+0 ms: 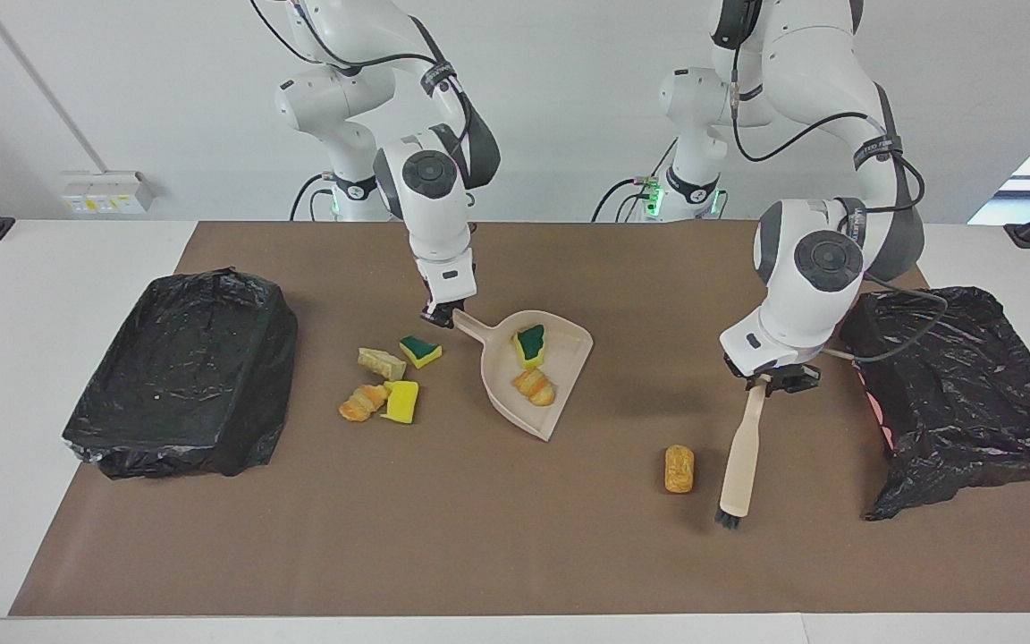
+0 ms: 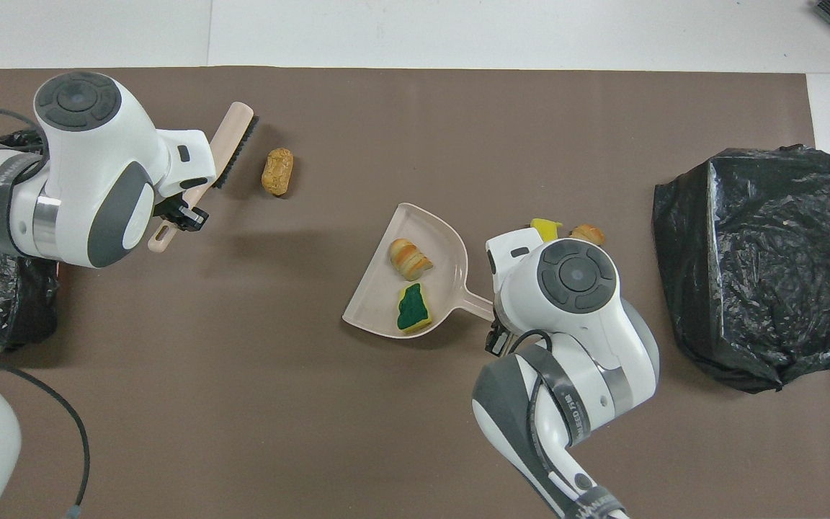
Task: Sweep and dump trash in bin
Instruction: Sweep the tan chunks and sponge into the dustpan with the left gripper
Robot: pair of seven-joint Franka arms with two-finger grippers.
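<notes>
— Beige dustpan point(image 1: 528, 376), mid-frame in the facing view: who holds it?
— The right gripper point(image 1: 440, 315), clamped on its handle; two pieces of trash point(image 1: 534, 386) lie in it, four beside it, lower left.
— And the brush point(image 1: 741, 461)?
— Left gripper point(image 1: 770, 383) grips it, bristles by one lump point(image 1: 679, 469), lower right.

You have a smooth matt beige plastic dustpan point(image 1: 528, 376) on a matt brown paper-like table cover point(image 1: 515, 555). Both crinkled black plastic bin liners point(image 1: 180, 371) look glossy.
</notes>
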